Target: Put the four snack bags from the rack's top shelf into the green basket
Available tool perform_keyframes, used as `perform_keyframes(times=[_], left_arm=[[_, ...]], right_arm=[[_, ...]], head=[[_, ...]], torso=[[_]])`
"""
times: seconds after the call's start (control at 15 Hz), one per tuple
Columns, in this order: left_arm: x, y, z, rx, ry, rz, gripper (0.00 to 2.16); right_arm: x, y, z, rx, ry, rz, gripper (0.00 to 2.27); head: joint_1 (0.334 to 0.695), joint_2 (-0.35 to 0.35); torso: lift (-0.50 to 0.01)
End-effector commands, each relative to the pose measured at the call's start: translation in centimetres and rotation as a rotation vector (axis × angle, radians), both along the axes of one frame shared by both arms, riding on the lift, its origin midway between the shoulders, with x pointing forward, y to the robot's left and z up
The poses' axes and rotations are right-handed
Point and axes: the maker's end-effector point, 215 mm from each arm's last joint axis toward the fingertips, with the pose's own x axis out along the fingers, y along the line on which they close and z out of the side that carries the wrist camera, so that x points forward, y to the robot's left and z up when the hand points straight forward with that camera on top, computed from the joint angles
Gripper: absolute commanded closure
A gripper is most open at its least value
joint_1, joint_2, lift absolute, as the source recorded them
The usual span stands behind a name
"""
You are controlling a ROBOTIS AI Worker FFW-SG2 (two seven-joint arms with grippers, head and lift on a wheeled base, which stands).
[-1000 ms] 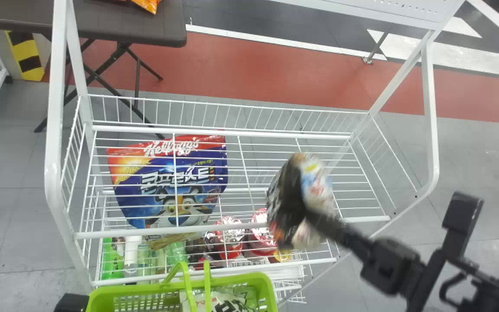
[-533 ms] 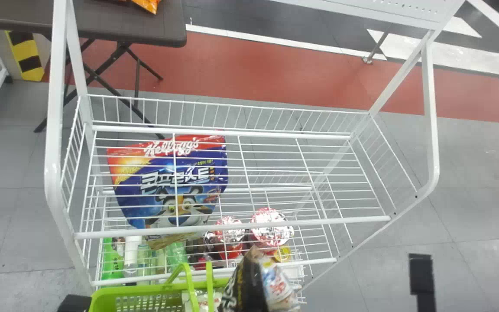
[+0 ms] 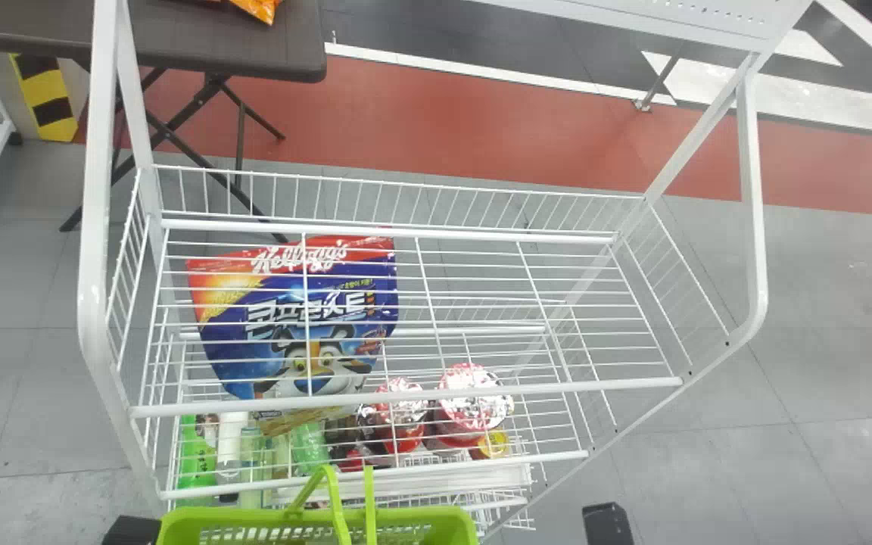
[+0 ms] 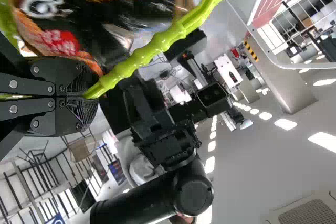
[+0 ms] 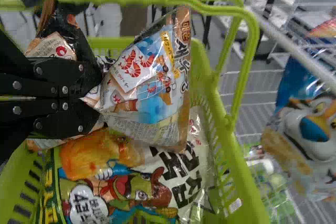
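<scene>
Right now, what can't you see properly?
- Head view: the bottom edge cuts off most of the green basket.
- Right wrist view: the white snack bag and right gripper cover part of the inside, so I can't count every bag.
- Left wrist view: the top edge cuts off the black snack bag.
- Head view: the top edge cuts off the orange packet.

Open room spans the lower right of the head view, right of the basket. Its handles stand over its mouth at bottom centre; the rack's front rail crosses higher up.
</scene>
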Motion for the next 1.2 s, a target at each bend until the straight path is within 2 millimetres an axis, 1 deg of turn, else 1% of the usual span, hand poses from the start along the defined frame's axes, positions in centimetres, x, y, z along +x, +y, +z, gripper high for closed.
perform_keyframes(times=[0.0,0.07,0.13,0.2,0.27,0.33,0.4,0.53,0.67,0.8,0.93,1.07,1.13], left_arm=[[0.0,0.0,0.0,-0.001,-0.002,-0.001,2.11],[-0.1,0.0,0.0,0.000,-0.002,-0.001,2.11],[0.0,0.0,0.0,-0.001,-0.003,-0.001,2.11],[-0.1,0.0,0.0,-0.001,-0.006,0.001,2.11],[-0.1,0.1,0.1,-0.002,-0.008,0.004,2.11],[-0.2,0.2,0.2,-0.004,-0.009,0.005,2.11],[-0.1,0.3,0.2,-0.006,-0.010,0.007,2.11],[-0.1,0.3,0.2,-0.005,-0.010,0.008,2.11],[-0.1,0.3,0.2,-0.005,-0.010,0.010,2.11],[-0.1,0.2,0.2,-0.006,-0.010,0.009,2.11],[0.0,0.3,0.2,-0.005,-0.012,0.010,2.11],[0.0,0.2,0.2,-0.004,-0.014,0.008,2.11],[0.0,0.1,0.3,-0.004,-0.017,0.009,2.11]], right_arm=[[-1.0,-1.0,-1.4,-0.111,0.019,0.037,2.13],[-1.6,-1.4,-2.1,-0.174,0.026,0.065,2.13],[-1.7,-1.6,-2.8,-0.226,0.016,0.085,2.12],[-1.3,-1.4,-2.9,-0.231,-0.003,0.087,2.08],[-1.2,-1.1,-2.8,-0.225,-0.008,0.090,1.59],[-0.5,-1.0,-2.7,-0.222,-0.035,0.086,0.35],[0.4,-1.3,-2.4,-0.229,-0.075,0.076,0.00],[1.9,-2.1,-1.3,-0.217,-0.126,0.044,0.02],[4.1,-2.5,0.3,-0.184,-0.208,0.005,0.05],[5.6,-3.2,1.3,-0.176,-0.261,-0.025,0.05],[8.3,-4.0,3.0,-0.167,-0.375,-0.053,0.05],[10.8,-3.9,4.9,-0.146,-0.501,-0.069,0.05],[12.7,-4.2,6.5,-0.140,-0.599,-0.083,0.05]], head=[[0.695,-0.350],[0.695,-0.350],[0.695,-0.350],[0.695,-0.350],[0.695,-0.350],[0.695,-0.350],[0.695,-0.350],[0.695,-0.350],[0.695,-0.350],[0.695,-0.350],[0.695,-0.350],[0.695,-0.350],[0.695,-0.350]], torso=[[0.000],[0.000],[0.000],[0.000],[0.000],[0.000],[0.000],[0.000],[0.000],[0.000],[0.000],[0.000],[0.000]])
